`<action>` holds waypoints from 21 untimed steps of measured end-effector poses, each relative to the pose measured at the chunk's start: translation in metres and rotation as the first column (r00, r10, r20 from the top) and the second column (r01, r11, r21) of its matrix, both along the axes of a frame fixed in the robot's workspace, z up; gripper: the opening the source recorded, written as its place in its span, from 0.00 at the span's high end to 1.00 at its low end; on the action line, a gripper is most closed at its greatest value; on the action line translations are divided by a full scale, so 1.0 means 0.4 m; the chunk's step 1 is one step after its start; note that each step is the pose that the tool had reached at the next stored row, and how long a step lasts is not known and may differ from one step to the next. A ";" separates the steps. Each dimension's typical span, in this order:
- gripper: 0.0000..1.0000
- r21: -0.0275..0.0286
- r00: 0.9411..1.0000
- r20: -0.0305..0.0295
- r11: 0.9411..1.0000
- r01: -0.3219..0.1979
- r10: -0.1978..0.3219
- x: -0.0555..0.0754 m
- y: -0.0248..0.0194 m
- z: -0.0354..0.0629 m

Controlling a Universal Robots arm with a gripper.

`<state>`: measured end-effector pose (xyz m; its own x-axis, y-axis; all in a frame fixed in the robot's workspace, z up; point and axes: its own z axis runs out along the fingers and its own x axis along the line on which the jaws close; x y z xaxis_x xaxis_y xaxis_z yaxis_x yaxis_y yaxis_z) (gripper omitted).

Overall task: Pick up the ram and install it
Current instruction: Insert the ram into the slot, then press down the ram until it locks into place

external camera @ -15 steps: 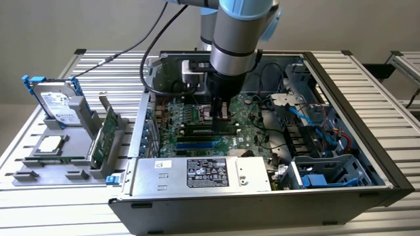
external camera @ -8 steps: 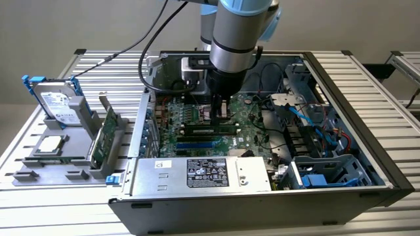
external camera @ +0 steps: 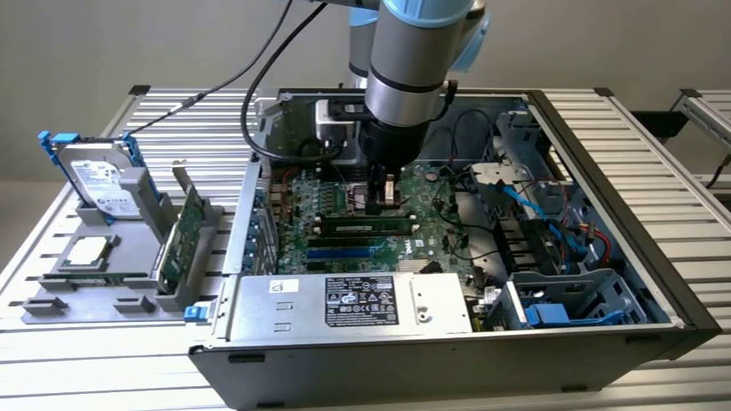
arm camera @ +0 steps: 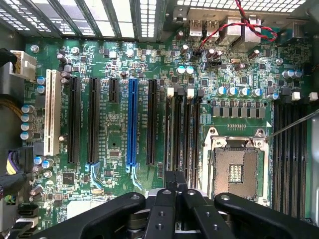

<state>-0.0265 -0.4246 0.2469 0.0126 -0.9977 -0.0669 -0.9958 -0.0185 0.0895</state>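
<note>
As the shut claw [external camera: 383, 204] hangs over the ram [external camera: 365, 227], walls [external camera: 400, 377] stand clear

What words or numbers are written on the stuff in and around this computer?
Only the Dell logo here can be read for sure.
power supply label: print too small to read.
hard drive label: blurred.
motherboard: Dell; other white markings too small to read.

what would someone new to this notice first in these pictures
The robot arm reaches down into the open computer case, its gripper with jaws shut right by the ram on the green motherboard. On the exterior view's left, a grey rack holds a hard drive and an expansion card.
</note>
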 end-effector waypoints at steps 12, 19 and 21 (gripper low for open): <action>0.89 0.000 1.000 0.000 1.000 0.000 0.000 0.000 0.000 0.000; 0.89 -0.001 1.000 0.000 1.000 0.000 0.000 -0.001 0.001 -0.025; 0.89 -0.001 1.000 0.000 1.000 0.000 0.000 -0.001 0.001 -0.032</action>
<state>-0.0269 -0.4243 0.2340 0.0125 -0.9978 -0.0656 -0.9958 -0.0184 0.0895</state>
